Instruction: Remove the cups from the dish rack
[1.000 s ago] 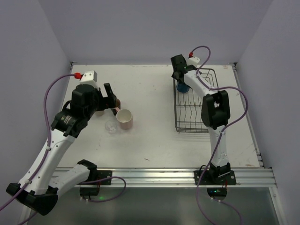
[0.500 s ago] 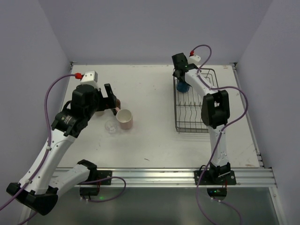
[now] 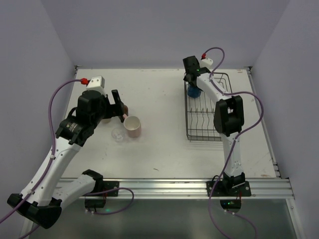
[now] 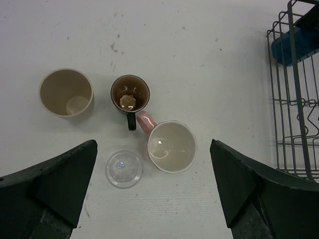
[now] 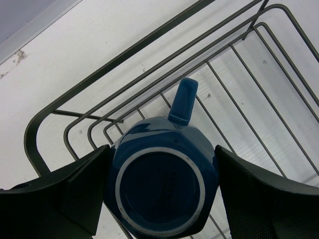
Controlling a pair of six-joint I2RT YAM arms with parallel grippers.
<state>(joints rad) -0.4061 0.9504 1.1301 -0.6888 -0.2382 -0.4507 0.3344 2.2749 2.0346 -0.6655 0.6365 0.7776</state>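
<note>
Rack: dark wire rectangular dish rack (image 3: pixel 204 128), long axis running away from the arm bases.
Left gripper (image 4: pixel 152 149): spread wide, empty, above four cups.
Right gripper (image 5: pixel 160 172): fingers flanked the mug's walls; clamped or not, could not tell.
Mug: glossy faceted blue mug (image 5: pixel 162 184), inverted, foot ring up, in the rack's far-left corner, handle over the floor wires.
Cups: pale pink cup (image 4: pixel 172 147), cream-beige mug (image 4: pixel 66 92), dark brown mug (image 4: pixel 130 94), clear glass (image 4: pixel 123 169), upright, clustered on the white table (image 3: pixel 159 144).

Cream-beige mug (image 4: pixel 66 92): upright, far left on the table (image 4: pixel 209 59).
Dark brown mug (image 4: pixel 130 94): near its right, handle toward the camera.
Pale pink cup (image 4: pixel 171 146): handle just beside the brown mug's.
Clear glass (image 4: pixel 123 169): left of the pink cup.
Dish rack (image 4: pixel 291 99): right edge — blue mug (image 4: pixel 294 42) behind its bars.
Left gripper (image 4: pixel 152 149): jaws spread wide.
</note>
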